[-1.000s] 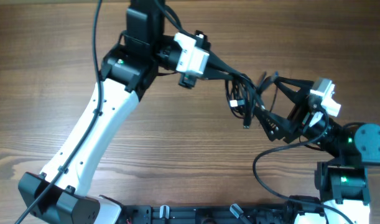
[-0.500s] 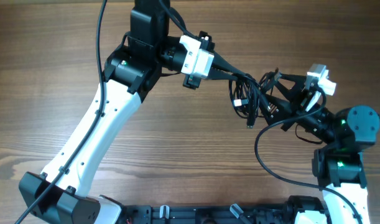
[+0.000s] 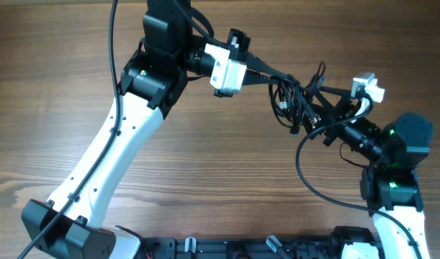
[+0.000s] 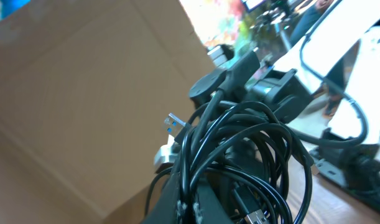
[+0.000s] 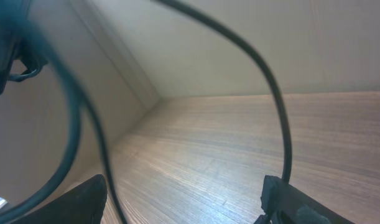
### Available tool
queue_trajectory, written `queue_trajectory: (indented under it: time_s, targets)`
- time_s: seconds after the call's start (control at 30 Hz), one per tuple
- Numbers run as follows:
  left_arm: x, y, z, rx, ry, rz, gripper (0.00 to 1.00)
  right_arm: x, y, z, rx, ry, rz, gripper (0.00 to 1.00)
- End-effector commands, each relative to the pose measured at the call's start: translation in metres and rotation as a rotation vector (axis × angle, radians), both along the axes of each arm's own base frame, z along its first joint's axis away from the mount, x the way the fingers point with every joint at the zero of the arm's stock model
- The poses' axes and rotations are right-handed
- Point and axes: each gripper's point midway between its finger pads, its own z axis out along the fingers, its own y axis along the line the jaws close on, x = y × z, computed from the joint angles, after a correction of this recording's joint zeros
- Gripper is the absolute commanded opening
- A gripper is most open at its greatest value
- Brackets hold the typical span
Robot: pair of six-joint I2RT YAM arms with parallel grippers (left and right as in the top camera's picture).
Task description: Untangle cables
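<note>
Gripping cables [image 3: 287, 106] bunch w/ L hand [image 3: 276, 75] clamped tight; R hand [image 3: 315, 109] wide open around loose strands.

A brown wooden table [image 3: 227, 180] with lengthwise grain fills the overhead view, a dark rail [image 3: 227, 248] lies along its near edge, the left wrist view shows a flat tan surface [image 4: 71, 93] below a blurred colourful patch [image 4: 221, 18], and the right wrist view shows pale walls [image 5: 208, 43] meeting in a corner above the wood
</note>
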Motion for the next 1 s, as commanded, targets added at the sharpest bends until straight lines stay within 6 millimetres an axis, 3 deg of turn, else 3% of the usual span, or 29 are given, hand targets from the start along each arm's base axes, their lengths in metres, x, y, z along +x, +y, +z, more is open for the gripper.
queue_trajectory:
  time_s: [0.0, 0.27, 0.47, 0.6, 0.77, 0.97]
  targets:
    - [0.004, 0.000, 0.016, -0.025, -0.052, 0.083, 0.04, 0.002, -0.001, 0.005, -0.010, -0.013, -0.009, 0.82]
    - [0.008, 0.004, 0.027, -0.065, -0.115, 0.096, 0.04, 0.000, 0.001, 0.003, -0.017, -0.012, 0.005, 0.83]
    - [0.026, 0.019, 0.026, -0.044, -0.045, 0.154, 0.04, -0.005, 0.006, 0.037, 0.098, -0.059, 0.045, 0.87]
    - [0.047, 0.032, 0.027, -0.017, 0.097, 0.244, 0.04, -0.011, 0.010, 0.044, 0.093, -0.095, 0.086, 0.88]
    - [0.096, 0.038, 0.031, -0.037, 0.457, 0.510, 0.04, -0.018, 0.015, 0.046, 0.035, -0.174, 0.133, 0.83]
    - [0.130, 0.049, 0.029, -0.098, 0.814, 0.677, 0.04, -0.001, 0.001, 0.061, 0.030, -0.200, 0.002, 0.84]
